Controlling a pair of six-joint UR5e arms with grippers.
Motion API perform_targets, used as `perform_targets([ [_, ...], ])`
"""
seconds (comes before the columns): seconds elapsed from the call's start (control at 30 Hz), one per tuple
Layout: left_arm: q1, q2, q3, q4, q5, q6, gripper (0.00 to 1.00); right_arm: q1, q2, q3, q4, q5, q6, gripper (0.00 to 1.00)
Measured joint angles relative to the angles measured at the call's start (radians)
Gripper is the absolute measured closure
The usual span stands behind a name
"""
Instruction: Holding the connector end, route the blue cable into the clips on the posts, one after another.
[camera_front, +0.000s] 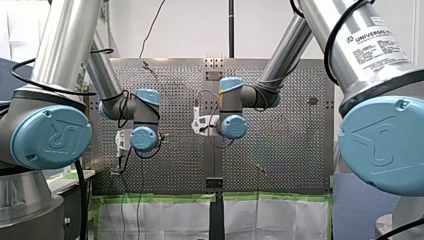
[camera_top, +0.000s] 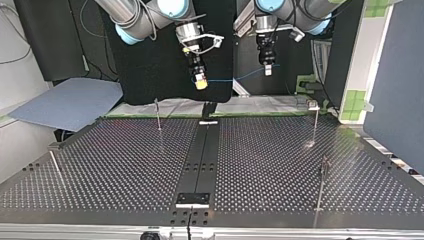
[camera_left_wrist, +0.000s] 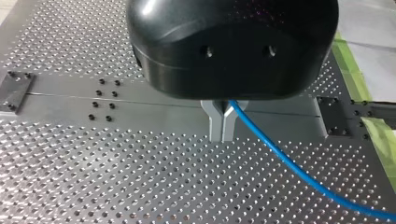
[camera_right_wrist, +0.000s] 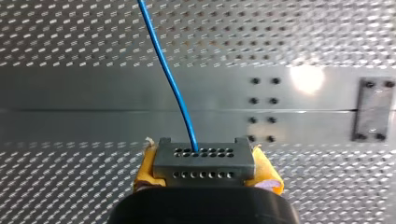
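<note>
With my right gripper (camera_right_wrist: 206, 171) clamping the connector (camera_right_wrist: 204, 158) and my left gripper (camera_left_wrist: 222, 123) pinching the blue cable (camera_left_wrist: 289, 165), pulling hard toward the top view's eleven-o'clock post (camera_top: 158, 114) could yank the connector free.

Cable (camera_right_wrist: 170, 79) solid blue. Connector (camera_right_wrist: 203, 161) grey, two rows of dark round holes, flanked by yellow pads (camera_right_wrist: 145, 168); my left gripper (camera_left_wrist: 222, 135) black body, plain grey fingers (camera_left_wrist: 214, 123). Table (camera_top: 125, 165) dark, regular dot-grid perforation, green tape (camera_front: 165, 198) along the edge nearest the arms.

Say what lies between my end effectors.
Only the blue cable, hanging free from the connector in my right end effector to my left end effector; the top view shows it.
</note>
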Motion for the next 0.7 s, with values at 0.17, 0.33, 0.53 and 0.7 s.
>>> perform_targets([
  [0.17, 0.009, 0.049, 0.000, -0.049, 0.000, -0.002, 1.00, -0.002, -0.047, -0.039, 0.047, -0.026, 0.008, 1.00],
  [0.33, 0.016, 0.092, 0.004, -0.092, 0.001, -0.009, 1.00, -0.002, -0.092, -0.080, 0.092, -0.046, 0.011, 1.00],
  [0.53, 0.031, 0.136, 0.039, -0.136, 0.004, -0.045, 1.00, -0.002, -0.141, -0.118, 0.138, -0.056, 0.014, 1.00],
  [0.7, 0.042, 0.177, 0.080, -0.177, 0.004, -0.085, 1.00, -0.002, -0.177, -0.124, 0.156, -0.056, 0.015, 1.00],
])
